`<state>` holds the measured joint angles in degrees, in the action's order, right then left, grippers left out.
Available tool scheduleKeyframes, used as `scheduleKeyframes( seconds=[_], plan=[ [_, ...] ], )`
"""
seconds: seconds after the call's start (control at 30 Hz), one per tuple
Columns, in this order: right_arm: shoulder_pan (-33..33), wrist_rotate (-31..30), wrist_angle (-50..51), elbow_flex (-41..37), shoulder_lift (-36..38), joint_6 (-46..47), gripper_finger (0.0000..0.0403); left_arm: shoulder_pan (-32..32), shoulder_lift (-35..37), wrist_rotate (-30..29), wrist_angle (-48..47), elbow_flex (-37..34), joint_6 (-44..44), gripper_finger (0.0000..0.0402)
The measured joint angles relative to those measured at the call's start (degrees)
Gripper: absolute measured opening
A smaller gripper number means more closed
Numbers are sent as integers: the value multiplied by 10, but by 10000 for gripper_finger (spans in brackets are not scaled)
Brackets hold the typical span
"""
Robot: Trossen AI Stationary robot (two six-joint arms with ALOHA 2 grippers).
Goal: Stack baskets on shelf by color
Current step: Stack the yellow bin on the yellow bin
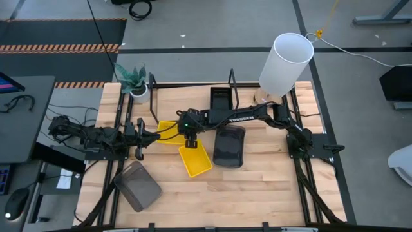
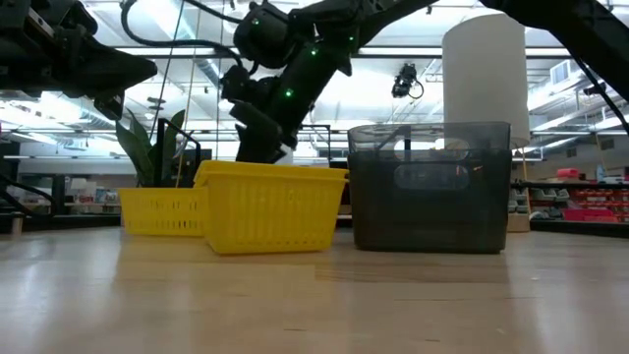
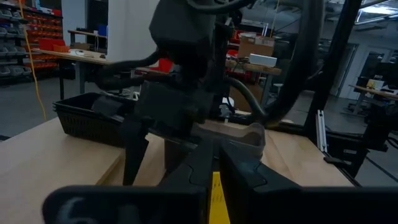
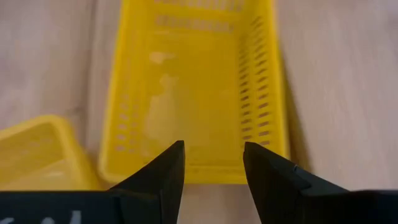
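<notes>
Near the middle of the overhead frame, my right claw (image 1: 190,143) hangs over the upper end of a yellow basket (image 1: 196,158), fingers (image 4: 163,175) spread with nothing between them. That basket lies empty on the bench (image 1: 257,187). A second yellow basket (image 1: 168,132) sits just to its upper left, and a dark grey basket (image 1: 228,145) just to its right. Another grey basket (image 1: 137,185) lies at lower left; a black one (image 1: 221,99) sits on the shelf (image 1: 193,90). My left claw (image 1: 140,136) waits at centre left, pressed nearly together, empty.
</notes>
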<state>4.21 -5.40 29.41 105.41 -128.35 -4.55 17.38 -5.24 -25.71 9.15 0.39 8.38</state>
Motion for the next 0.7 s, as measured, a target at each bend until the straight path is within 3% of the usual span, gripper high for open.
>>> scheduleKeyframes(
  seconds=[0.5, 0.7],
  plan=[
    [-26, 23, -36, 0, 0, 86, 170, 0, 0, 0, 0, 0, 0, 31],
    [-27, 27, 26, 0, 0, 65, 170, 0, 0, 0, 0, 0, 0, 35]
  ],
)
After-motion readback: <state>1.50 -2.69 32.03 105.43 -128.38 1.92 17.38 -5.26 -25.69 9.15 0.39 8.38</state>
